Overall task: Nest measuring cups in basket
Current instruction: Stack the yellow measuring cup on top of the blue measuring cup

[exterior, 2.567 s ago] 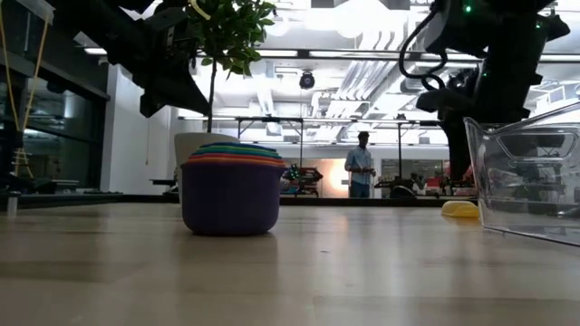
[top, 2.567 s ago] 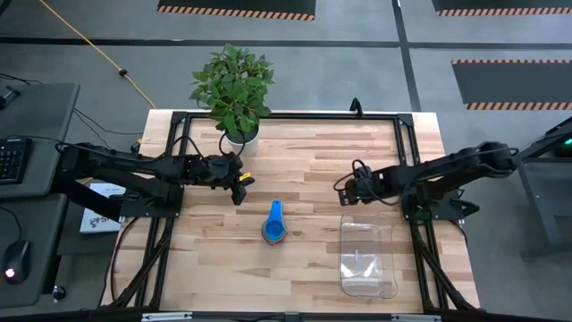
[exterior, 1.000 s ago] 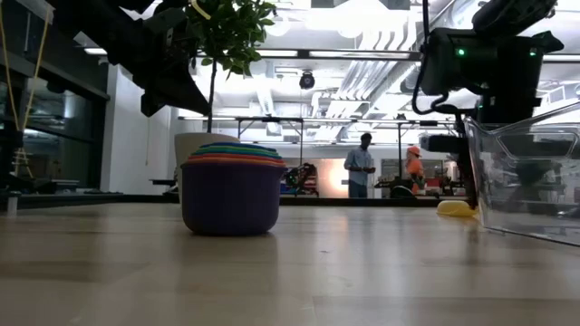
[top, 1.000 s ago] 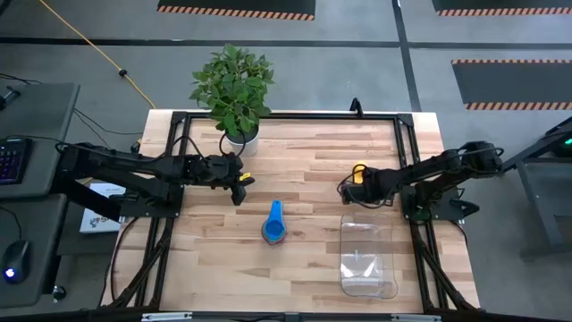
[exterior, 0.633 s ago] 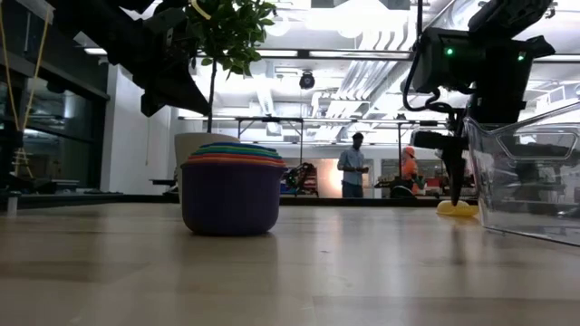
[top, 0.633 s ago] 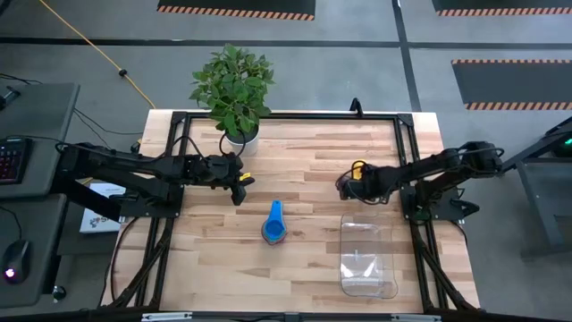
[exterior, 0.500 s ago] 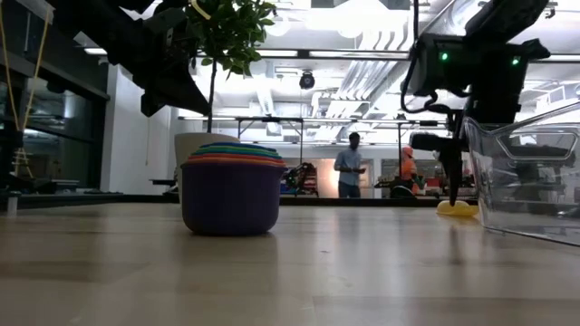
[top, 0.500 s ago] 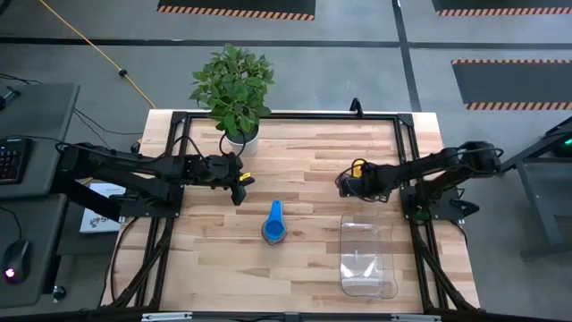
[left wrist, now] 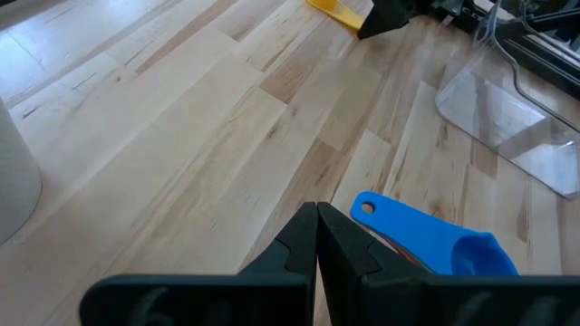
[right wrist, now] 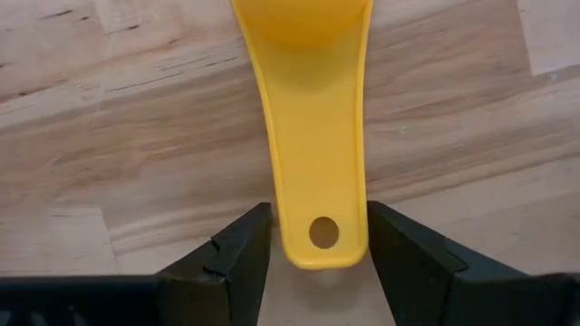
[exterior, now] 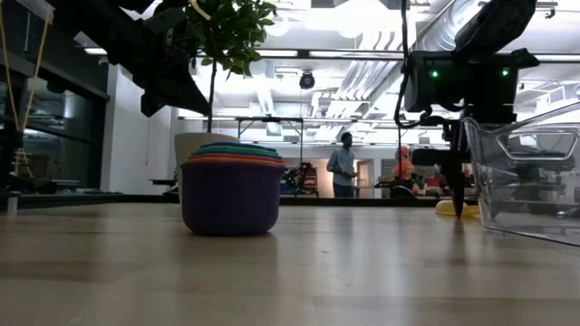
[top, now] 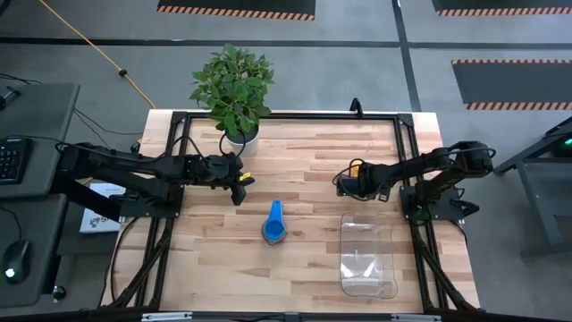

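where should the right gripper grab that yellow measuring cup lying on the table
By its flat handle, near the end with the hole. The yellow measuring cup lies flat on the table, handle pointing at the right gripper, whose open fingers already flank that end. Coming from above, closing across the narrow handle, looks best.

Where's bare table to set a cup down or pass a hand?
Free: the wide strip between the cup stack and the basket, the near-left corner below the left pincer, and the far middle between the plant pot and the right pincer. Crowded: around the yellow cup, whose handle that open pincer straddles just beyond the basket.
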